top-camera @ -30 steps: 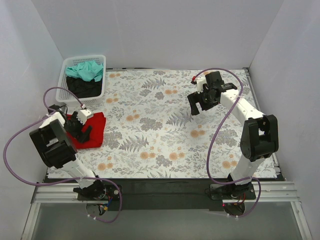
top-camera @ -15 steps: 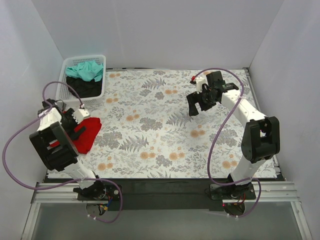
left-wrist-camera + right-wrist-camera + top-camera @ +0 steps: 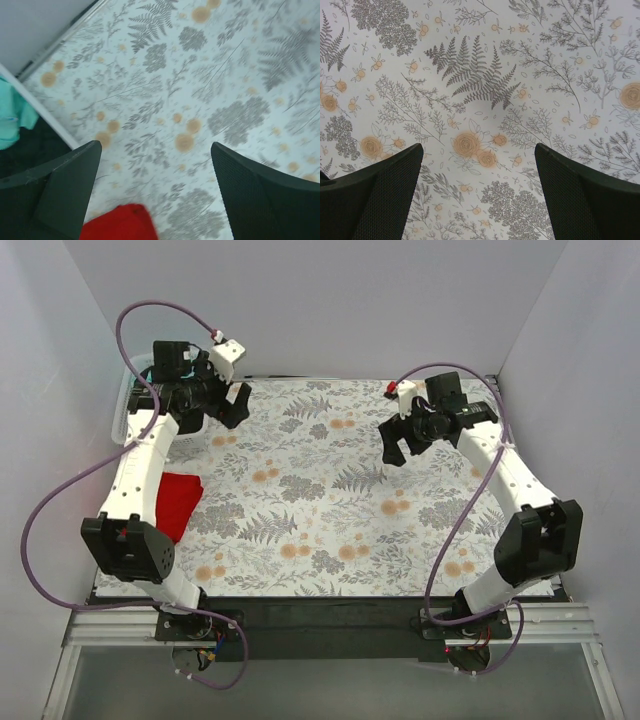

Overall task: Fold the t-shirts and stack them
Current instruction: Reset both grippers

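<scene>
A folded bright red t-shirt [image 3: 176,502] lies on the floral cloth at the left edge; its corner shows in the left wrist view [image 3: 118,224]. A teal-green t-shirt [image 3: 11,119] lies on a black t-shirt [image 3: 35,150] in the basket. My left gripper [image 3: 230,412] is open and empty, raised above the cloth just right of the basket; its jaws [image 3: 155,147] stand wide apart. My right gripper [image 3: 404,445] is open and empty, held above the cloth at the back right; only print shows between its fingers [image 3: 477,147].
A white mesh basket [image 3: 125,418] stands at the back left corner, mostly hidden by my left arm; its rim shows in the left wrist view [image 3: 47,120]. The grey-and-orange floral cloth [image 3: 330,510] covers the table. White walls close in on three sides.
My left gripper has left the red t-shirt and swung up and back to the basket. The red t-shirt stays folded at the left. My right gripper has barely moved.
</scene>
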`<state>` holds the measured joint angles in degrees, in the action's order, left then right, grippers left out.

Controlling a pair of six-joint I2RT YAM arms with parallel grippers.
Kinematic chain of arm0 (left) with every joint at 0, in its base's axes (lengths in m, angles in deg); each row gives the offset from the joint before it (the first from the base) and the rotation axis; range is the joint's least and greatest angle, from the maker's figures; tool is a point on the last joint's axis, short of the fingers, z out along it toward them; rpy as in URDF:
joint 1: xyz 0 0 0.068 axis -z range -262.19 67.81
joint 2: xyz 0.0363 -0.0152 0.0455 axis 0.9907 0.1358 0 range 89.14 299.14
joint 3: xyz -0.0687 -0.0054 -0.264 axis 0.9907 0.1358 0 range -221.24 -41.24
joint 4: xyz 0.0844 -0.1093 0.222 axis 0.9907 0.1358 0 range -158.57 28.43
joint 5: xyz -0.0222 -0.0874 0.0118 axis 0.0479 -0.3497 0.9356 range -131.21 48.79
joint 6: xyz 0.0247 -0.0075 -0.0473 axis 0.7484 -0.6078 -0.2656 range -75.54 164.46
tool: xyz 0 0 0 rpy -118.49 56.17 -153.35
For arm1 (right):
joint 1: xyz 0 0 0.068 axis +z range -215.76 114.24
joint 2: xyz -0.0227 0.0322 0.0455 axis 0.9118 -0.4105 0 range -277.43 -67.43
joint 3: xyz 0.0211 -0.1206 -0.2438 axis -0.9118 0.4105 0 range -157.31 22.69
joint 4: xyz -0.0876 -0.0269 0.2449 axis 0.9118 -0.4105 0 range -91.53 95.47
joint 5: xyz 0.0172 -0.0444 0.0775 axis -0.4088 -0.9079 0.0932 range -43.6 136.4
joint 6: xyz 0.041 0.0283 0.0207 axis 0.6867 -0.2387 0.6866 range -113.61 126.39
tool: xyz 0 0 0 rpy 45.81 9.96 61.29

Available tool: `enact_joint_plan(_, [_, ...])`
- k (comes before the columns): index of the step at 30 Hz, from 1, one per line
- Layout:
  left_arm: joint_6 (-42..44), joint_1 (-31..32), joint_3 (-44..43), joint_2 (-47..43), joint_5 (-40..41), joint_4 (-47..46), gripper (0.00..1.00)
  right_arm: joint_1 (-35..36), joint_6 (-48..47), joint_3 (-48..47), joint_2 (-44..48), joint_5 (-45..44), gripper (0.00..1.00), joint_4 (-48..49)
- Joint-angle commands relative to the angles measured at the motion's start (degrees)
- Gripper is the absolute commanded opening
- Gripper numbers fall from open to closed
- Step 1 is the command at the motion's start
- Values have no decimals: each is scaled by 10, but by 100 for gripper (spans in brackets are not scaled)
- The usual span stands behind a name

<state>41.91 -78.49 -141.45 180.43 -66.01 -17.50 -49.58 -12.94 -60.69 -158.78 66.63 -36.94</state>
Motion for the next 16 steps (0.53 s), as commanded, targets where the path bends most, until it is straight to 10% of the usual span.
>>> enact_joint_plan(1, [-283,9,3,35,-33,-70,91,-7,-20,32,48,-15,98,-8])
enact_joint_plan(16, [-374,127,289,31,82,-263,91,-11,-11,186,91,-45,98,31])
